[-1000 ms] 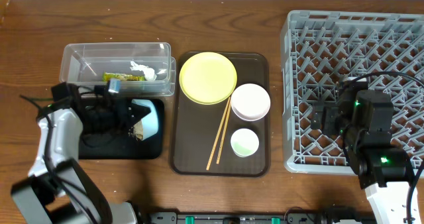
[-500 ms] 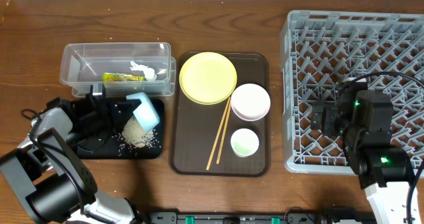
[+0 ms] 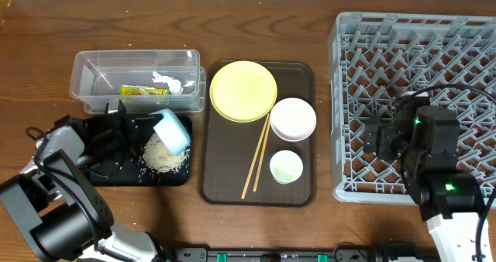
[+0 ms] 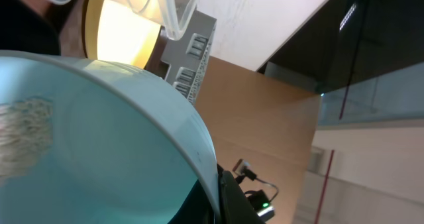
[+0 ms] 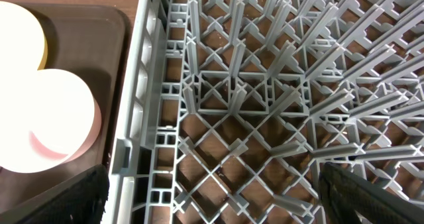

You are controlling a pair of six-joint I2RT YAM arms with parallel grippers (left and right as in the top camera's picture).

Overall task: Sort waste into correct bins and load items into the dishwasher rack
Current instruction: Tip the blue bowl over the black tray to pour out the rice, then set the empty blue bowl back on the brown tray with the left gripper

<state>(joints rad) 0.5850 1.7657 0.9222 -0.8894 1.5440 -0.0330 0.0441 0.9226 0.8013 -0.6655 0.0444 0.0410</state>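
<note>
Over the black tray [image 3: 124,177], now heaped with more rice scraps [image 3: 164,155] than before, the light blue bowl [image 3: 172,130] was clamped tilted by the left gripper [image 3: 152,125]. The wrapper [image 3: 143,91] and tissue [image 3: 172,82] were kept in the clear tub [image 3: 93,68]; the right gripper [image 5: 212,184] was spread wide over the rack [image 3: 411,37].

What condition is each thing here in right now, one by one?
Blue bowl: tipped, gripped by left jaws.
Rice scraps: heaped on black tray.
Wrapper, tissue: inside clear tub.
Plate, pink bowl, cup, chopsticks: on brown tray.
Rack: no dishes seen inside.
Right jaws: open over rack.
</note>
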